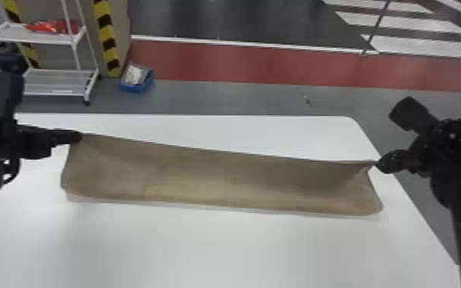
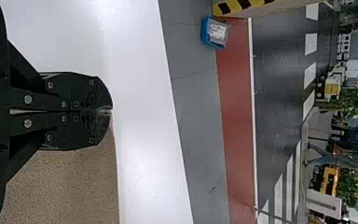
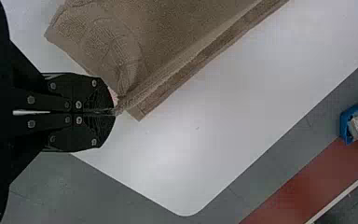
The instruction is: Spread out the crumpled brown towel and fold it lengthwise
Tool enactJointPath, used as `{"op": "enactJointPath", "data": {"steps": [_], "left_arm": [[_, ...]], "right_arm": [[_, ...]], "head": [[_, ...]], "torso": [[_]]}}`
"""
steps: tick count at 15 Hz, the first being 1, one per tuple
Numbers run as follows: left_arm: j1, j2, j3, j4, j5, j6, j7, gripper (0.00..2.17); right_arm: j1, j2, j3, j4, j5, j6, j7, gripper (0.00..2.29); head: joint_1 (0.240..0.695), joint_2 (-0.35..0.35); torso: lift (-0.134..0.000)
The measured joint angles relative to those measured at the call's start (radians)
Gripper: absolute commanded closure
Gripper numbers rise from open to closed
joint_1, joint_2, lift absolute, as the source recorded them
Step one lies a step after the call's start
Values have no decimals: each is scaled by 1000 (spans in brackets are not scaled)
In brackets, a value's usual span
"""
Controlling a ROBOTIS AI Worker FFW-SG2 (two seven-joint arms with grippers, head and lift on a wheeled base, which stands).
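Note:
The brown towel [image 1: 218,180] is stretched across the table as a long strip, its far edge held up at both ends and its near edge lying on the tabletop. At its far left corner is my left gripper [image 1: 79,137]; in the left wrist view the left gripper [image 2: 111,110] is closed on that corner of the towel [image 2: 70,186]. My right gripper [image 1: 377,164] holds the far right corner. Seen from the right wrist, the right gripper [image 3: 114,112] pinches the corner of the towel [image 3: 168,37], and a second layer's edge shows beside it.
The white table [image 1: 218,249] extends in front of and behind the towel, with its right edge under the right arm. Beyond it on the floor stand a white shelf cart [image 1: 49,38] and a blue bin [image 1: 137,88].

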State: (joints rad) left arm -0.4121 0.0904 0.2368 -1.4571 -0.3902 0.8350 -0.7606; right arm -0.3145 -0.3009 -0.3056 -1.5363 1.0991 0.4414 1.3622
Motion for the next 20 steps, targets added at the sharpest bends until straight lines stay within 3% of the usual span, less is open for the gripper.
{"op": "enactJointPath", "data": {"steps": [11,16,20], "left_arm": [[-28,4,-18,68,-17,-67,20,1652],[-40,29,-16,108,-18,-103,30,1652],[-41,40,-11,118,-16,-115,31,1652]], "right_arm": [[-87,-1,11,112,32,19,0,1416],[-149,0,29,230,75,32,-47,1416],[-162,3,46,252,82,35,-66,1416]], "head": [[695,-148],[695,-143],[695,-134]], "torso": [[-124],[-124],[-124]]}}
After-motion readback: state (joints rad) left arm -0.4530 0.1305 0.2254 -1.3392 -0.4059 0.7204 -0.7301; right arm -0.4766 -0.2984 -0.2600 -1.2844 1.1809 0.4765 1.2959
